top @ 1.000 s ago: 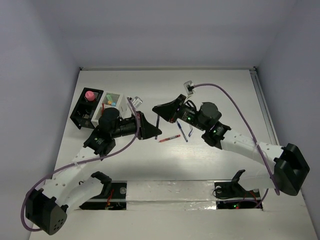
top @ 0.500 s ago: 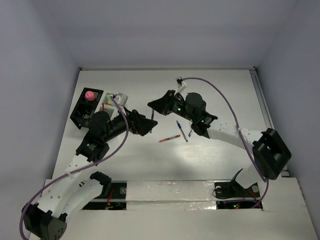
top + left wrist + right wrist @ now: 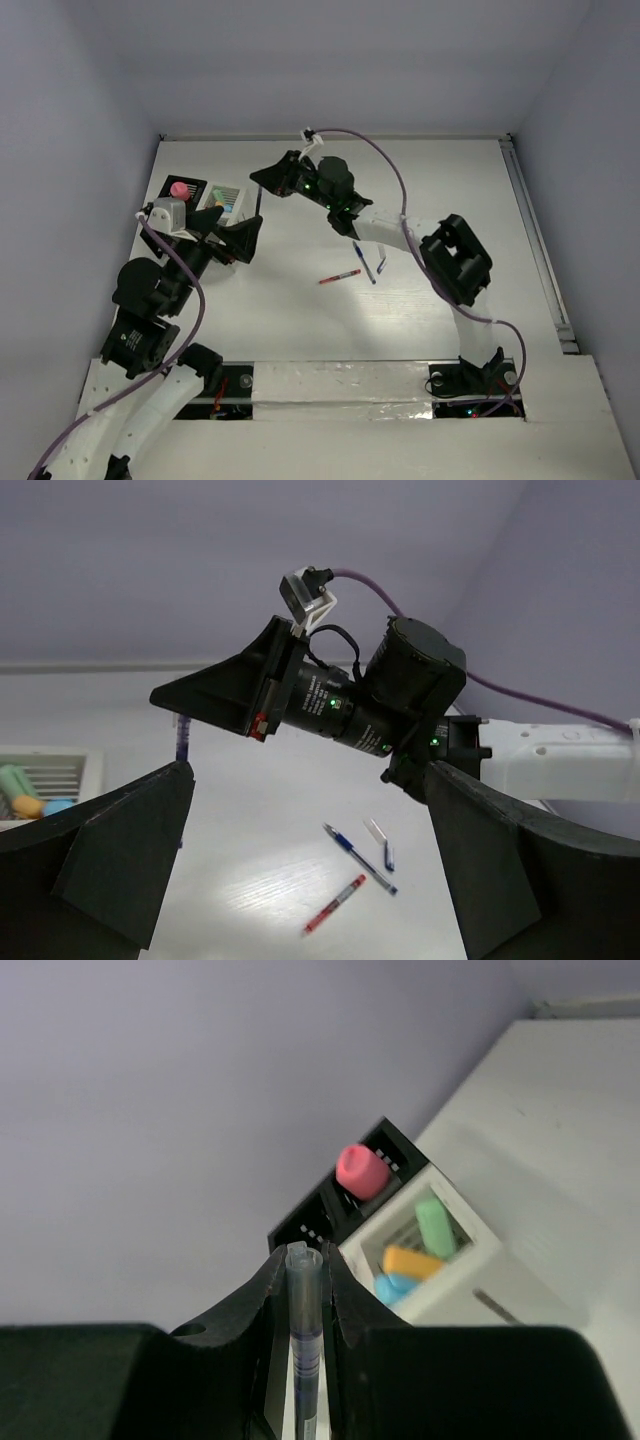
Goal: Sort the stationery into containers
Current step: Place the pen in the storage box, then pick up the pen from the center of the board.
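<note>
The right fingers [image 3: 272, 1300] pinch one upright blue pen [image 3: 303, 1345], clear-topped, near the black box [image 3: 170, 215] and white box [image 3: 225, 195] in the desk's [image 3: 450, 180] far-left corner. The left fingers [image 3: 120, 845] gape, empty. Mid-desk: one red pen [image 3: 340, 276], two loose blue pens [image 3: 362, 262].

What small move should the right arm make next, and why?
Probably carry the blue pen left until it is over the black box. The right gripper is shut on the pen, which hangs upright just short of the white box. That box holds eraser bits, so the black one seems likelier.
</note>
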Controlling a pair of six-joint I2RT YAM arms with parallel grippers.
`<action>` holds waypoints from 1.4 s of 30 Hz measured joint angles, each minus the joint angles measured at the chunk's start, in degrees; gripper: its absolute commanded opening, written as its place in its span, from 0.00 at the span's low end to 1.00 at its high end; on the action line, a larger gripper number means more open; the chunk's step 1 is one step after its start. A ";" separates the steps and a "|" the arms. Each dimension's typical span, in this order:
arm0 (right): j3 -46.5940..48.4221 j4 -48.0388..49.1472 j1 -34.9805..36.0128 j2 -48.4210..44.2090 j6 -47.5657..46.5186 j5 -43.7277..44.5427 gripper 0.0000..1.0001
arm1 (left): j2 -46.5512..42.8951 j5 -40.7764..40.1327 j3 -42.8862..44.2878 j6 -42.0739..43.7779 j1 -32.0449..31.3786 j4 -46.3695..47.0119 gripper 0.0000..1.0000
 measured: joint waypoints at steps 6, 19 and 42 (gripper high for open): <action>17.18 -1.75 3.52 11.19 -4.11 0.04 0.00 | -1.73 -5.42 -2.19 2.36 0.20 0.76 0.99; 40.44 -13.09 8.61 27.41 -14.71 1.11 0.04 | -2.86 -6.32 -3.89 3.17 1.51 0.33 0.99; -15.21 -18.40 3.17 -15.82 -20.04 4.20 0.02 | 1.84 6.32 -3.56 -2.45 1.99 3.78 0.99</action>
